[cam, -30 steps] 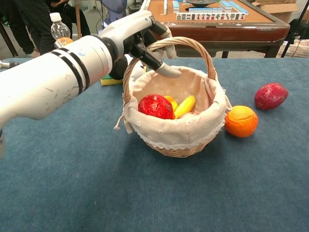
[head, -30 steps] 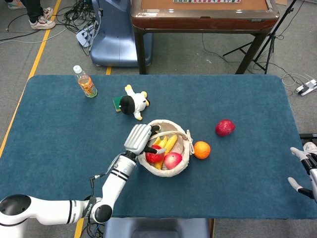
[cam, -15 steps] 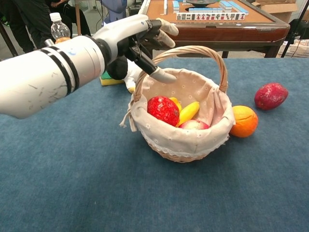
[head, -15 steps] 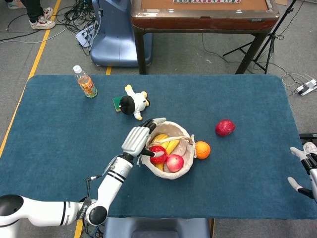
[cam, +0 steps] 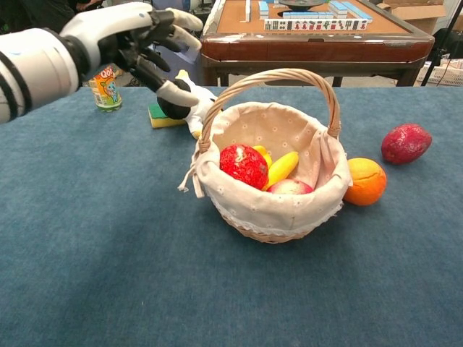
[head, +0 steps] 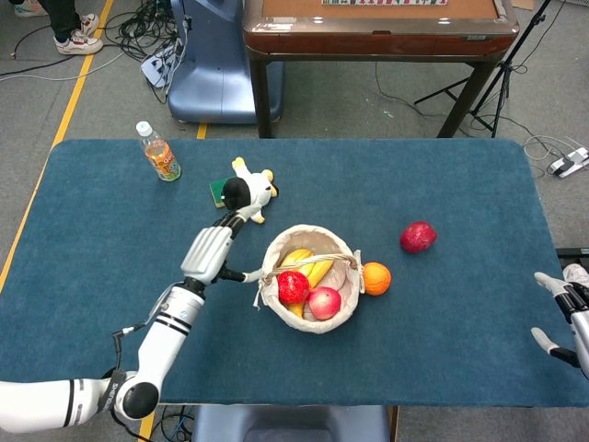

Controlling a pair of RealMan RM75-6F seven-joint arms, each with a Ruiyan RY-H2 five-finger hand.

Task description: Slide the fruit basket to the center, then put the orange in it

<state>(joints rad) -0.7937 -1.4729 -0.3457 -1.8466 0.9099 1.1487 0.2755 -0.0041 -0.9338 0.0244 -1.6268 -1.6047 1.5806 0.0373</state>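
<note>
The wicker fruit basket (head: 342,305) (cam: 272,214), lined with white cloth, stands near the table's middle with a red fruit, bananas and an apple inside. The orange (head: 375,278) (cam: 364,181) lies on the cloth touching the basket's right side. My left hand (head: 210,252) (cam: 137,40) hovers left of the basket, apart from it, fingers spread and holding nothing. My right hand (head: 563,312) shows only at the far right edge of the head view, fingers apart and empty.
A dark red fruit (head: 418,237) (cam: 405,143) lies right of the orange. A black-and-white plush toy (head: 248,194) on a green sponge and an orange drink bottle (head: 160,153) sit at the back left. A wooden table (head: 377,28) stands beyond the far edge.
My left hand let go of the basket's handle and pulled back to the left, fingers opening. The basket shifted slightly right against the orange, then stayed put.
</note>
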